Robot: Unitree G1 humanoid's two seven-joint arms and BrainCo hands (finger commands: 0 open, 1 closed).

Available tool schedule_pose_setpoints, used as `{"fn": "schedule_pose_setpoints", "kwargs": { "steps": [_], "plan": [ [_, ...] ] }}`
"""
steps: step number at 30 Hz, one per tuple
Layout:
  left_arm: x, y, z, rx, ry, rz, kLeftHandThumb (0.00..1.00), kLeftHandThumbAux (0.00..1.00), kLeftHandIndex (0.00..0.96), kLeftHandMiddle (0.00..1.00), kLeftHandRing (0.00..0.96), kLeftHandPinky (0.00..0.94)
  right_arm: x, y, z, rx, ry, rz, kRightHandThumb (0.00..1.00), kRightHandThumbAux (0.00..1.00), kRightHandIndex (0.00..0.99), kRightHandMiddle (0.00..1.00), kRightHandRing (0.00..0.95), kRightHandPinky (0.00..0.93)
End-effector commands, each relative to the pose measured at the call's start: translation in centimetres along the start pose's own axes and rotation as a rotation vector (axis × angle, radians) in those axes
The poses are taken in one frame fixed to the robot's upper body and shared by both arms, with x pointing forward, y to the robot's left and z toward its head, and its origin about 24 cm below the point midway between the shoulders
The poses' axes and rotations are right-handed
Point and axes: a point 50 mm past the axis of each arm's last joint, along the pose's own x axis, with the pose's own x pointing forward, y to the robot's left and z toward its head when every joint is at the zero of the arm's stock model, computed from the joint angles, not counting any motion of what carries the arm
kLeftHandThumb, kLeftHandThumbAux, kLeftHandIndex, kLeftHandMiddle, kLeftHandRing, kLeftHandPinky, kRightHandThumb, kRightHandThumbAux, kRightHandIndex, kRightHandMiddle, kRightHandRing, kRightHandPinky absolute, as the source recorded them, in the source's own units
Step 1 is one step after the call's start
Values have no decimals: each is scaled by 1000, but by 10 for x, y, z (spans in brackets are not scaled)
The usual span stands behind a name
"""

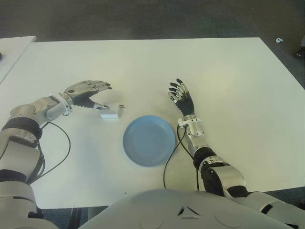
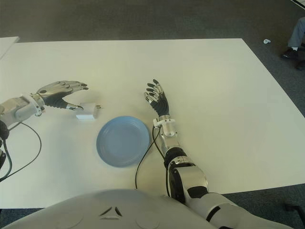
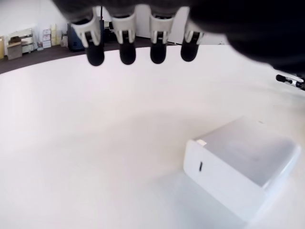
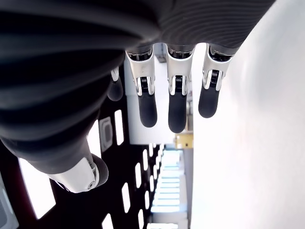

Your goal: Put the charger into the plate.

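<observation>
On the white counter (image 1: pixel 224 81), a white charger (image 1: pixel 110 113) lies flat at about 10 o'clock from the blue plate (image 1: pixel 149 140), near the plate's rim but apart from it, with its metal prongs pointing toward 3 o'clock. The plate holds nothing.

At 9 o'clock from the charger, the left robot hand (image 1: pixel 89 94) reaches in from the counter's left side. Its four fingers (image 3: pixel 127 44) are extended and reach past the charger's far side without touching it; the thumb tip sits over the charger's far left corner, and I cannot tell whether it makes contact. The hand is spread and grips nothing. From the left wrist view, the charger's small port faces the camera and the block rests on the counter surface.

At 1 o'clock from the plate, the right robot hand (image 1: pixel 181 97) stands with fingers relaxed and straight, pointing toward 12 o'clock, empty; its forearm runs alongside the plate's right edge. A black cable (image 1: pixel 170 157) loops from that wrist past the plate's 4 o'clock side, and another cable (image 1: pixel 61 151) curves beside the left arm.
</observation>
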Motion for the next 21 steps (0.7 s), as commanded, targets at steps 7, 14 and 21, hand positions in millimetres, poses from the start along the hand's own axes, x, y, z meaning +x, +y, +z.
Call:
{"fn": "schedule_pose_setpoints", "kwargs": {
  "steps": [7, 14, 21],
  "plan": [
    [-2, -3, 1, 70, -23, -28, 287, 160, 0, 0, 0, 0, -43, -4, -40, 21, 196, -47, 204, 686, 52, 230, 241, 223],
    [-7, -2, 4, 130, -55, -13, 272, 174, 0, 0, 0, 0, -42, -4, -40, 15, 194, -46, 201, 695, 50, 228, 235, 220],
    [-11, -2, 6, 154, -63, 10, 260, 176, 0, 0, 0, 0, -41, -4, -40, 11, 198, -43, 198, 708, 49, 230, 235, 218]
  ]
}}
